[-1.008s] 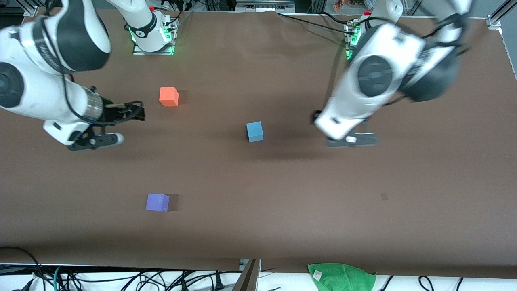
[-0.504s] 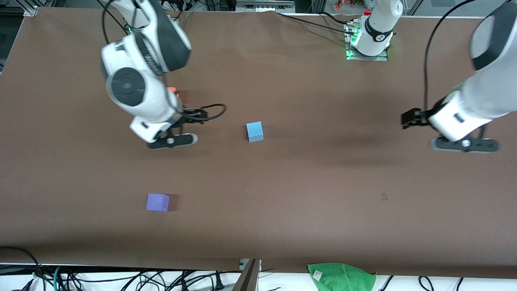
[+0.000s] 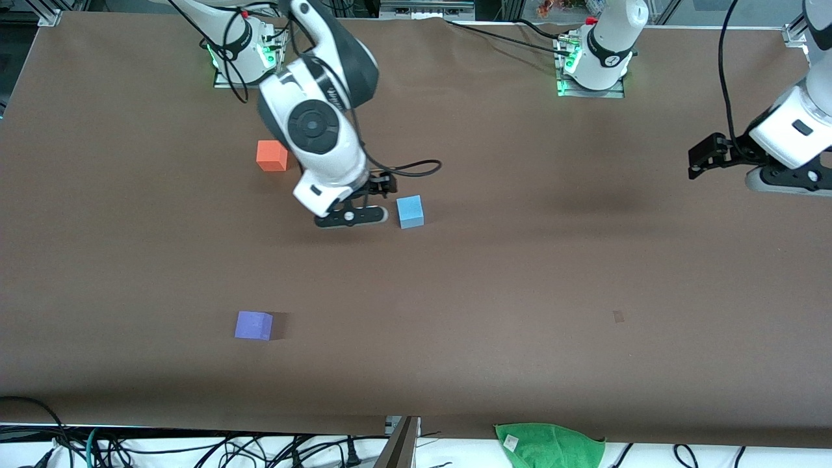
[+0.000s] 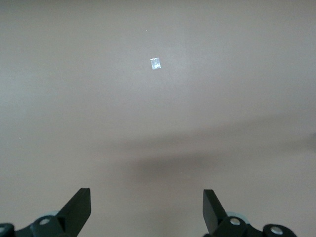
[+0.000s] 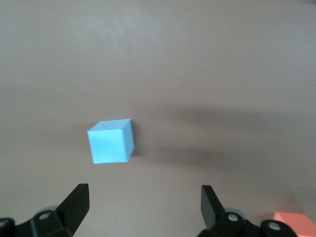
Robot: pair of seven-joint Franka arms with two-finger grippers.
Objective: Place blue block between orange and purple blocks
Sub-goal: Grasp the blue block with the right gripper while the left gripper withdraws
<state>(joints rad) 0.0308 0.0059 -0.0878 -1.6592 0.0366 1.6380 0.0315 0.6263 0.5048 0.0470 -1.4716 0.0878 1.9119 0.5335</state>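
Spreading wide and brown, the counter (image 3: 455, 273) carries all three cubes, well apart, and none has been lifted yet; I judge the task barely begun, with approach under way and the grasp, carry and placement all left.

Right arm, reaching from its base at the top of the front view, holds the right pincer (image 3: 351, 217) high over the counter just beside the blue block (image 3: 410, 211), at about the block's nine o'clock as that view shows it. Its fingers stand wide apart and hold nothing; the right wrist view shows the blue block (image 5: 111, 141) ahead of the open tips, not between them. Left arm waits at its own end of the counter, the left pincer (image 3: 790, 181) also spread open and empty over bare surface.

The orange block (image 3: 272, 155) sits at roughly ten o'clock from the blue one, farther from the front camera. The purple block (image 3: 253, 325) sits at about eight o'clock, much nearer that camera. The gap between them lies open.

Being a cube, the blue block has no long axis; it rests flat, its edges turned slightly off the counter's edges.
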